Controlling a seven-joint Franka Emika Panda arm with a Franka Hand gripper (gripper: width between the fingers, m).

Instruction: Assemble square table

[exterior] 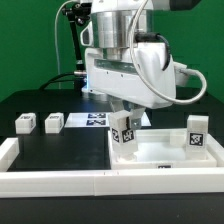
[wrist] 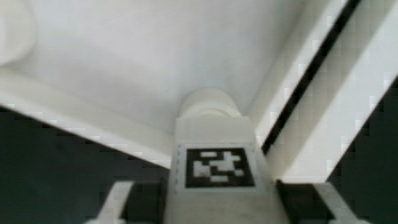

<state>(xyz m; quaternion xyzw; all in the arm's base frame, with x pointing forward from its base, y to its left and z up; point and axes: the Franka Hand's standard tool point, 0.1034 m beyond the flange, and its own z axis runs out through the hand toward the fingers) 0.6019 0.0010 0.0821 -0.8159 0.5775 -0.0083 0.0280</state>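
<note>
**Square table, partly assembled.** The white tray-like tabletop (exterior: 165,152) lies flat on the black worktop (exterior: 70,145), toward the exterior view's right and just behind the white border rail (exterior: 60,180). A standing leg (exterior: 196,134) is upright at its near corner on the exterior view's right, with its tag facing the camera. The gripped leg (exterior: 122,134) is upright over the tabletop's near corner on the exterior view's left, and the jaws of the arm (exterior: 130,50) are closed on it. In the wrist view it sits between the fingers (wrist: 128,205), rounded tip toward the tray floor; contact cannot be told. Two spare legs (exterior: 24,123) (exterior: 52,123) rest well apart from the tabletop. The marker board (exterior: 90,120) lies behind.
</note>
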